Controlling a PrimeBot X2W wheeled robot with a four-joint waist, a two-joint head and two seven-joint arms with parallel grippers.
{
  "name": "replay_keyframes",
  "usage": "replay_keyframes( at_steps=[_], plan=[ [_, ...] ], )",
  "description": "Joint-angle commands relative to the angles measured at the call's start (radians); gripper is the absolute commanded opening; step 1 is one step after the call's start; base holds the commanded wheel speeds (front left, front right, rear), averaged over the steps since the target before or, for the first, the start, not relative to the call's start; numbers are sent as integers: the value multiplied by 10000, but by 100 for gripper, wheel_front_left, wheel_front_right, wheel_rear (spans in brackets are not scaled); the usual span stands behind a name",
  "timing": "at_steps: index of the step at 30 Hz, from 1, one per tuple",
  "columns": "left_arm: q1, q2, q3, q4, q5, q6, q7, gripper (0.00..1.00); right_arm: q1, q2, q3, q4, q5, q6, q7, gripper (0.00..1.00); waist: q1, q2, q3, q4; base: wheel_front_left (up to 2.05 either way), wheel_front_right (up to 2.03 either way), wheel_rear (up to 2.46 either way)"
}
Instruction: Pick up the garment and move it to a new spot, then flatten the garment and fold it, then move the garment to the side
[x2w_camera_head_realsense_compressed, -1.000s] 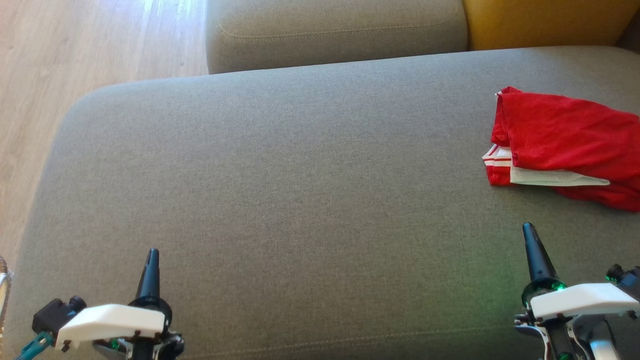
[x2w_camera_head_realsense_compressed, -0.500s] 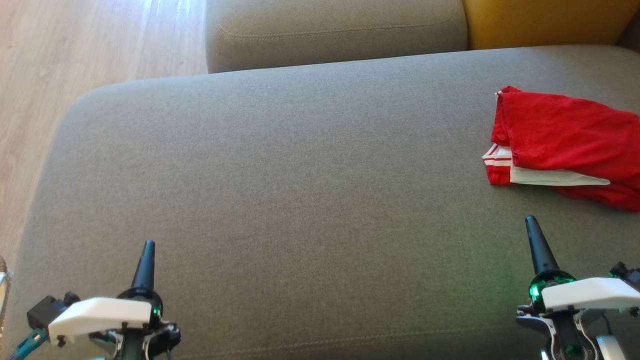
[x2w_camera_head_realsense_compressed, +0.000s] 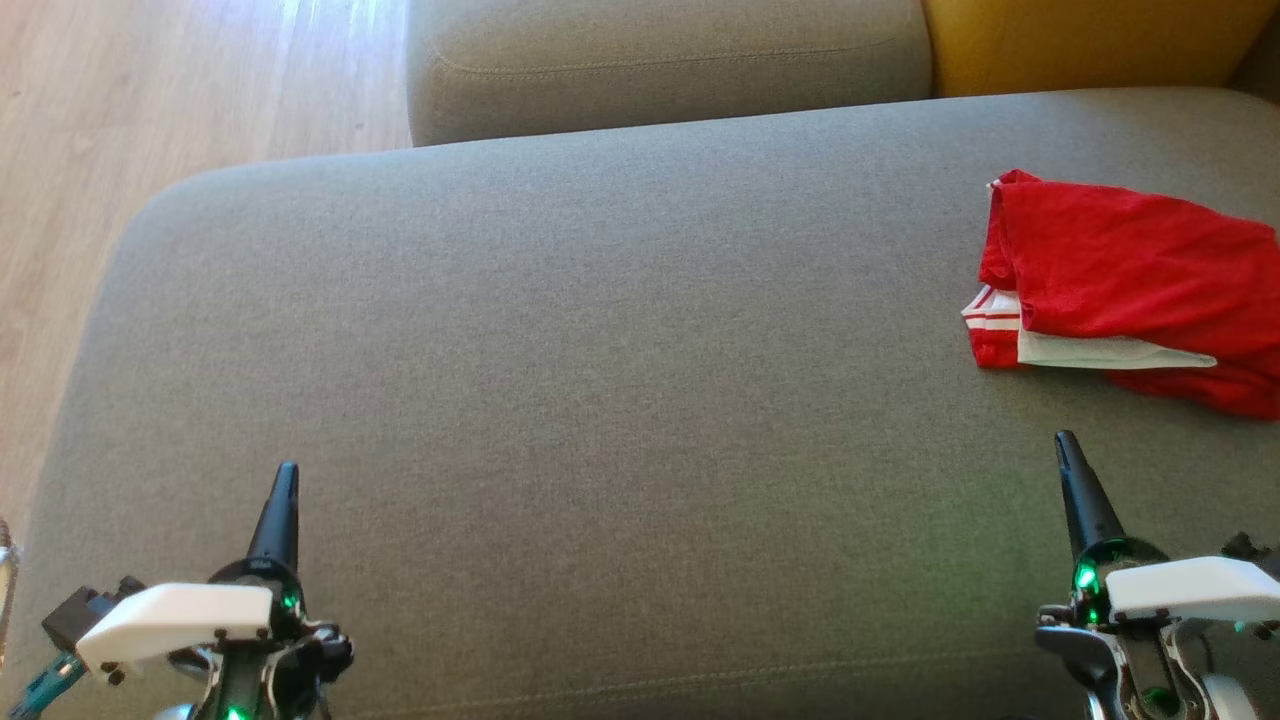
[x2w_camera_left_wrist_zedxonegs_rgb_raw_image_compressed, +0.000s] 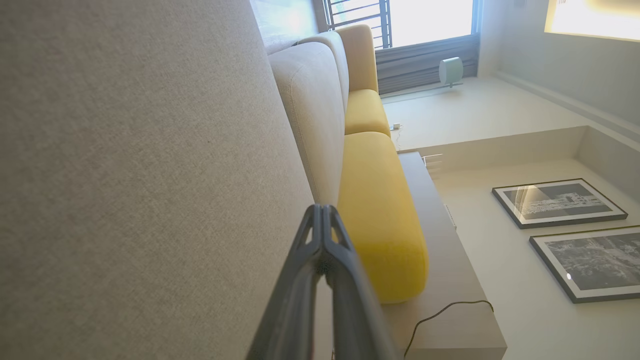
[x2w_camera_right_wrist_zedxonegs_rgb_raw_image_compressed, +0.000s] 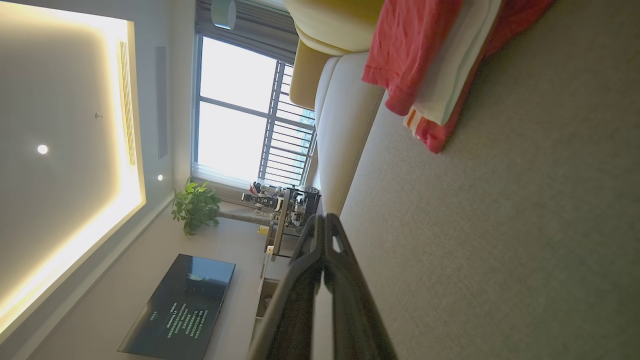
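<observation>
The red garment (x2w_camera_head_realsense_compressed: 1130, 270) lies folded into a compact stack at about 3 o'clock in the head view. It sits on the right end of the grey sofa seat (x2w_camera_head_realsense_compressed: 600, 350), with a white layer and a white-striped cuff showing along its near edge. The left hand (x2w_camera_head_realsense_compressed: 284, 480) sits at 7 o'clock and the right hand (x2w_camera_head_realsense_compressed: 1070, 455) at 5 o'clock. Each has its fingers pressed together on nothing, and both are held above the seat, clear of the cloth. The right hand is near the garment's front edge and the left is well apart from it. Judging by the tidy fold and the place off to one side, the task looks to be at its last step or already done, so little more than drawing the arms back seems needed. If the stack has yet to go further aside, the right hand would have to open and take the near edge through all the layers. No brand or label shows on the garment. In the right wrist view a dark screen (x2w_camera_right_wrist_zedxonegs_rgb_raw_image_compressed: 182, 305) carries lines of pale writing too small to read.
</observation>
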Motion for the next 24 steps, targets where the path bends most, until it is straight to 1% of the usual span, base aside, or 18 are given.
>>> replay_keyframes(
  at_steps=[1, 19, 24],
  plan=[
    [-580, 146, 364, -261, -230, -87, 88, 0, -596, -65, 136, -365, 281, -1, 82, 0, 1, 0, 1, -1, 0, 0, 0],
    [-941, 137, 749, -111, -2089, -286, 663, 0, -742, -68, 86, -368, 2497, -2, 640, 0, 0, 0, 23, -34, 0, 0, 0],
    [-952, 127, 773, -106, -2130, -291, 689, 0, -746, -68, 84, -368, 2559, -2, 656, 0, 0, 0, 24, -35, 0, 0, 0]
  ],
)
